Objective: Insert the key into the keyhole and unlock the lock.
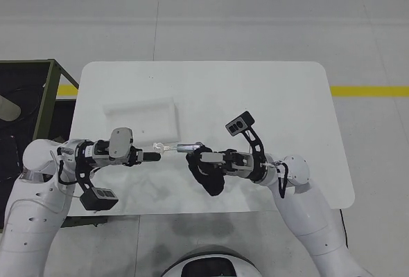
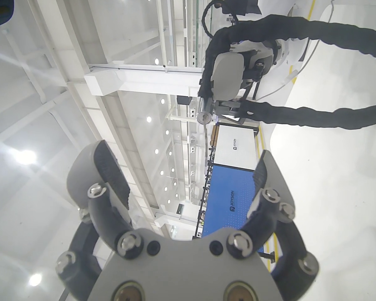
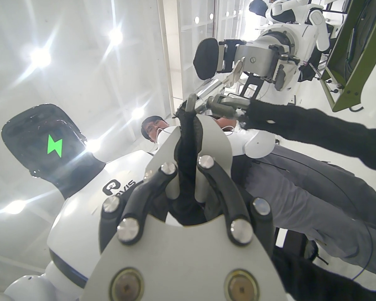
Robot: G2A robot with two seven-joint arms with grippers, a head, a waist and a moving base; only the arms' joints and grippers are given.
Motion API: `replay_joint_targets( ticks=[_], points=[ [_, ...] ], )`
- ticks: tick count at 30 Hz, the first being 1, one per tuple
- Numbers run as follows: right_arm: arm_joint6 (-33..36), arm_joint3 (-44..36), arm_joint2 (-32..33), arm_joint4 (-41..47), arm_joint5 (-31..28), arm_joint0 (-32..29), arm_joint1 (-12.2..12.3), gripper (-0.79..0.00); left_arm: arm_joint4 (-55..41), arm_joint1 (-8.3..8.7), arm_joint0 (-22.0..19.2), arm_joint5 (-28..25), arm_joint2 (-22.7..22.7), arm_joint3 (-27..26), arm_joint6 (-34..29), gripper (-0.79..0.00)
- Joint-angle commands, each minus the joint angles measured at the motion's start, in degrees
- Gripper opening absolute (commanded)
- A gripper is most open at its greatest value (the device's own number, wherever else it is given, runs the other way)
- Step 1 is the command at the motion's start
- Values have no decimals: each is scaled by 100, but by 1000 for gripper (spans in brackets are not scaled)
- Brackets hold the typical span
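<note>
Two-armed robot at a white, round-cornered table [image 1: 274,97], top view. The right gripper [image 1: 193,156] holds the lock [image 1: 185,147], a silver metal cylinder with a long black fabric-sleeved cable [image 1: 211,181], in the air over the near middle of the table. In the right wrist view the right gripper [image 3: 189,126] has its jaws closed on the black sleeve, just behind the cylinder [image 3: 206,90]. A loop of the cable hangs on the near side of this gripper. The small silver metal key [image 1: 161,146] projects from the left end of the cylinder, in line with it, with its bow pointing left. It appears to sit in the keyhole, but how deep cannot be told. The left gripper [image 1: 154,156] faces right, just beside the key on its near side. Whether it touches the key cannot be told. In the left wrist view the left gripper [image 2: 183,158] has its jaws spread wide with nothing between the pads [image 2: 111,170], and the cylinder's end [image 2: 203,116] lies beyond them. In the right wrist view the key [image 3: 233,73] lies close to one black pad [image 3: 206,57] of the left gripper. A white rectangular foam block [image 1: 141,116] lies on the far left part of the table, well apart from both grippers.
</note>
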Motion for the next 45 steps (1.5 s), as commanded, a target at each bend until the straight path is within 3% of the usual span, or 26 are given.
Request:
replay_joint_targets(
  ticks=[1, 3, 4, 29, 45],
  points=[
    [8, 4, -16, 3, 0, -4, -2, -785, 8, 2, -5, 19, 23, 22, -11, -508],
    [9, 5, -30, 0, -5, -4, -4, -785, 66, 6, -14, 42, 46, 26, -18, -739],
    [15, 5, -37, 2, -3, -4, -5, -785, 89, 8, -17, 56, 54, 25, -24, -785],
    [-147, -96, -69, -401, -221, -58, 5, -785, 484, 72, 34, 144, 153, -175, -224, -785],
    [-510, -258, -83, -788, -505, -106, 15, -785, 673, 100, 165, 288, 70, -358, -832, -785]
  ],
)
